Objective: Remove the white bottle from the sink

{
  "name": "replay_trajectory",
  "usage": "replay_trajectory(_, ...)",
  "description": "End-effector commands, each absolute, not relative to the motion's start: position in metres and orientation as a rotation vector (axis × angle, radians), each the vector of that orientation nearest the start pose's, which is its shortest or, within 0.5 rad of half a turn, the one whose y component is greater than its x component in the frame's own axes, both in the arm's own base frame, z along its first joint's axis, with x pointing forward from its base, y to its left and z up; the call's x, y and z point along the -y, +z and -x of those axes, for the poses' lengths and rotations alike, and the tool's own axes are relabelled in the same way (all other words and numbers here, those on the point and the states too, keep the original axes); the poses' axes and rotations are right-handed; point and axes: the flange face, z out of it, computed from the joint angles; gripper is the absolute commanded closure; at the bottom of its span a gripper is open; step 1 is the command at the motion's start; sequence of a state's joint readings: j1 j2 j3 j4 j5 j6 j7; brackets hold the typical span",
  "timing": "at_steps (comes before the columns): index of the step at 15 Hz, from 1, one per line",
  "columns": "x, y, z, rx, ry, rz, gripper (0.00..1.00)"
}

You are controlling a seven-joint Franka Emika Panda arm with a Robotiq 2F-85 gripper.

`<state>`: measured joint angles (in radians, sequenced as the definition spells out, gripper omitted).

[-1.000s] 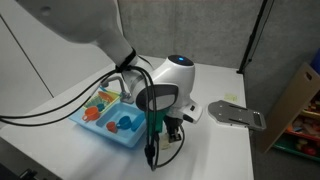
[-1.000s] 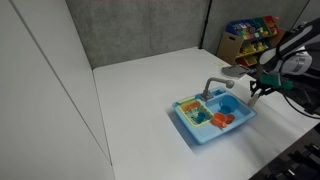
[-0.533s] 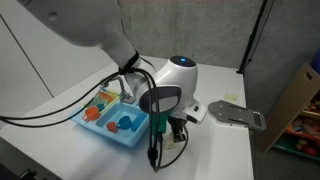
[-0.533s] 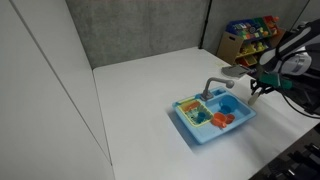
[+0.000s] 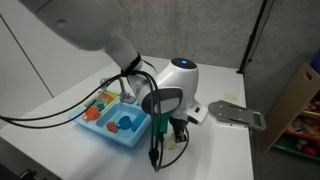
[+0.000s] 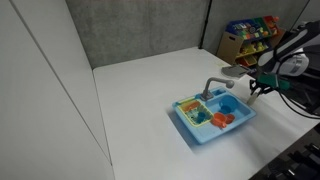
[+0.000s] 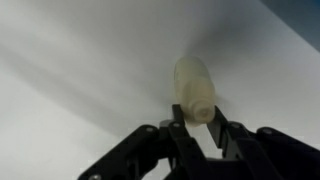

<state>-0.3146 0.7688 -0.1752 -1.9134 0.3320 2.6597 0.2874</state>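
Note:
The white bottle (image 7: 193, 85) is a small cream bottle. In the wrist view its capped neck sits between my fingertips and its body points away over the white table. My gripper (image 7: 197, 125) is shut on the neck. In both exterior views my gripper (image 5: 176, 136) (image 6: 252, 90) hangs low over the table, just beside the light-blue toy sink (image 5: 100, 127) (image 6: 190, 125) and outside it. The bottle is a small pale shape below the gripper in those views. The sink holds orange and blue toy pieces and has a grey faucet (image 6: 213, 86).
A flat grey plate-like device (image 5: 236, 115) lies on the table beyond the gripper. The wooden side of a toy shelf stands off the table's far side. The shelf of colourful items (image 6: 250, 35) stands at the back. The table edge runs close behind my gripper.

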Motion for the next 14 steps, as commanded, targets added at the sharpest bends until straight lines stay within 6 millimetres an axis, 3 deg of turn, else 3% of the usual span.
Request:
replay_trajectory(1, 0.3006, 0.091, -0.5419, -1.558, -0.025, 2.698, 0.91)
replay_trajectory(3, 0.3012, 0.0902, -0.5424, -1.56, -0.025, 2.698, 0.91)
replay_trajectory(5, 0.3017, 0.0905, -0.5426, -1.56, -0.029, 2.696, 0.46)
replay_trajectory(7, 0.3014, 0.0914, -0.5427, -1.556, -0.03, 2.697, 0.37)
replay_trajectory(11, 0.3002, 0.0939, -0.542, -1.54, -0.023, 2.698, 0.04)
replay_trajectory(14, 0.2973, 0.0979, -0.5395, -1.516, 0.0, 2.71, 0.0)
